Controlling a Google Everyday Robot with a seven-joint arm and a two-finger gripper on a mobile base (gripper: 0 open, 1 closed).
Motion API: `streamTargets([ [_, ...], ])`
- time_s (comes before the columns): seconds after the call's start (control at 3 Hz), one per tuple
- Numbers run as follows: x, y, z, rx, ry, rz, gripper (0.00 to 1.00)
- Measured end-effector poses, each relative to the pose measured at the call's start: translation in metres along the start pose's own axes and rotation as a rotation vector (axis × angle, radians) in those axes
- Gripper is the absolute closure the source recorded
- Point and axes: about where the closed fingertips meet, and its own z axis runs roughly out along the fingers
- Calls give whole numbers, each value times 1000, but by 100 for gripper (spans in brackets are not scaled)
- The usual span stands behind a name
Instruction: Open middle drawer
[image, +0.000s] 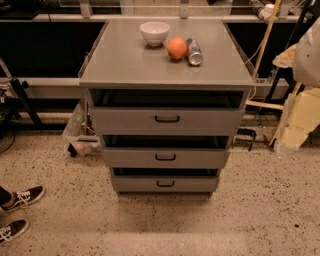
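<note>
A grey cabinet with three stacked drawers stands in the centre of the camera view. The middle drawer has a flat grey front and a small black bar handle at its centre. Its front sits about in line with the drawers above and below. A dark gap shows above each front. The inside of the middle drawer is hidden. My gripper is in view.
On the cabinet top stand a white bowl, an orange and a can lying on its side. A person's black sneakers are at lower left. My cream and white arm and gripper are at the right, and a dark shelf runs behind.
</note>
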Motion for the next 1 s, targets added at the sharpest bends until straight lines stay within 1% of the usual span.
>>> streamTargets([
  [0.33,0,0,0,0,0,0,0],
  [0.67,-6,1,15,2,-7,1,0],
  [1.0,-19,12,56,-46,-15,-21,0],
])
